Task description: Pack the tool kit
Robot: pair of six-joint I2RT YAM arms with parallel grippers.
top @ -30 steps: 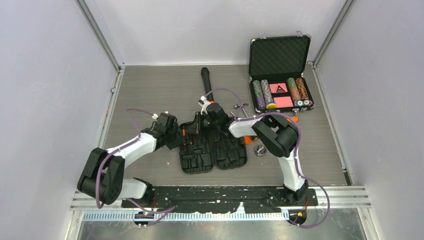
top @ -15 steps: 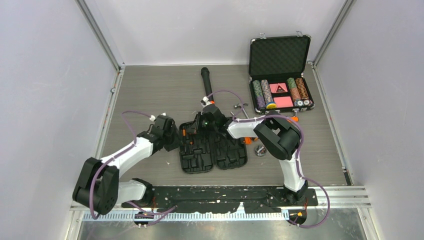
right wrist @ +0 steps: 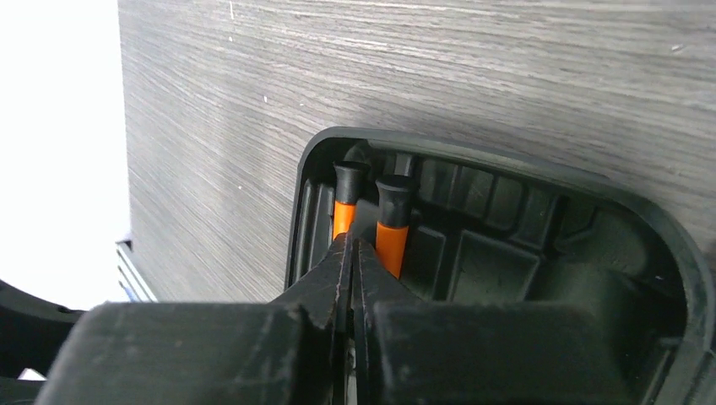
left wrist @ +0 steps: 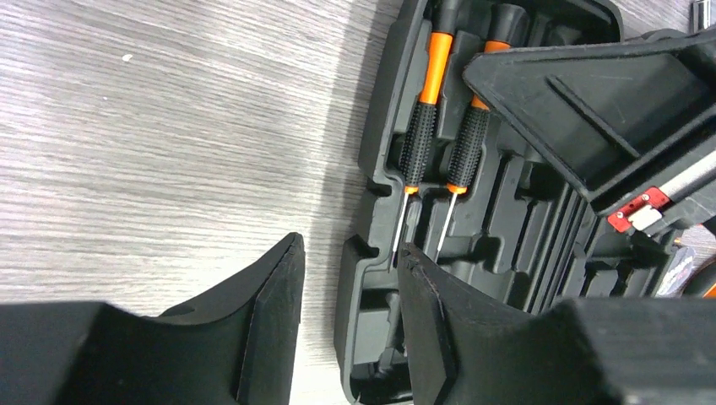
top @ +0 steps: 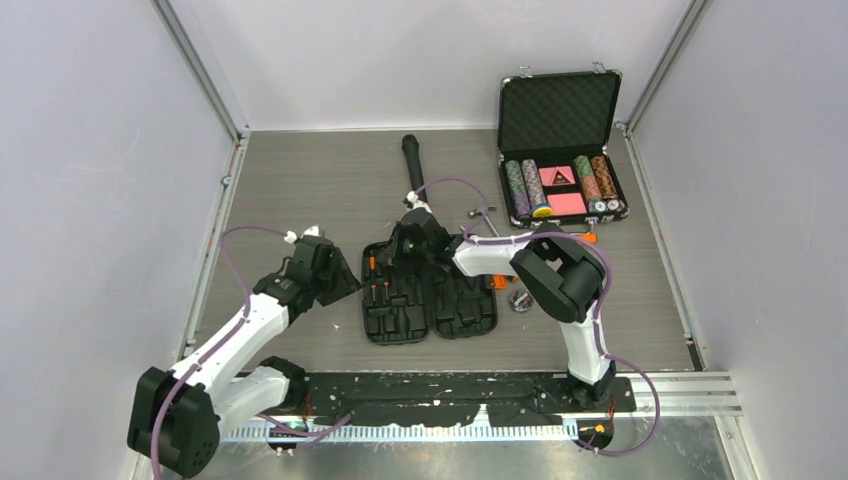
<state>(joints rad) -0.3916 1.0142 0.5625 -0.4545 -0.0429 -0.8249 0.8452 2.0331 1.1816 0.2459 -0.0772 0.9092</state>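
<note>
Lying open in the middle of the table [top: 300,190], the tool kit [top: 428,300] is holding two screwdrivers [left wrist: 429,110] in slots at its far left corner. The right gripper [right wrist: 350,253] is hovering over them, fingers pressed together and empty. The left gripper [left wrist: 346,261], fingers apart on nothing, is backing off leftward from the case compared with a second ago. The screwdrivers look seated, while most slots are sitting empty.
</note>
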